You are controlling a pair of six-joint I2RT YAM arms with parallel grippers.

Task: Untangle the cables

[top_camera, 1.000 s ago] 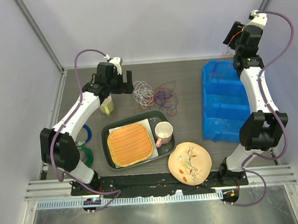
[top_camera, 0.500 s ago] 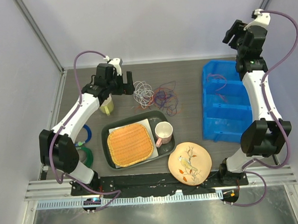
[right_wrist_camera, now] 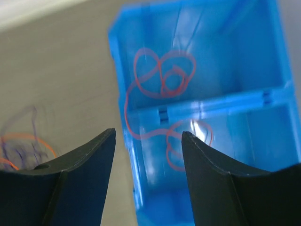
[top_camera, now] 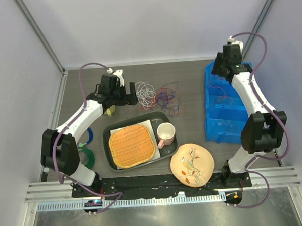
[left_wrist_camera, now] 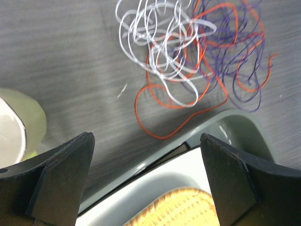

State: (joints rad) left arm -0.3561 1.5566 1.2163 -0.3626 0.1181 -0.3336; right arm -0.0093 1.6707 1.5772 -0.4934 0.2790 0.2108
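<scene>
The cables lie in a loose bunch on the table behind the tray: white loops on the left, purple and red-orange strands tangled on the right. In the left wrist view the cables sit just ahead of my left gripper. That gripper is open and empty, hovering at the bunch's left edge. A separate red cable is draped over two compartments of the blue bin. My right gripper hangs open above that bin's far left corner with nothing between its fingers; in the top view the right gripper is partly hidden.
A dark tray holds a woven mat and a pink mug. A painted plate lies near the front. A yellow-green cup sits under the left arm. Blue and green tape rings lie at the left. The blue bin stands at the right.
The right arm has swung down and left, from high behind the bin to just over its far left corner, and its jaws have narrowed a little. The left gripper sank a little.
</scene>
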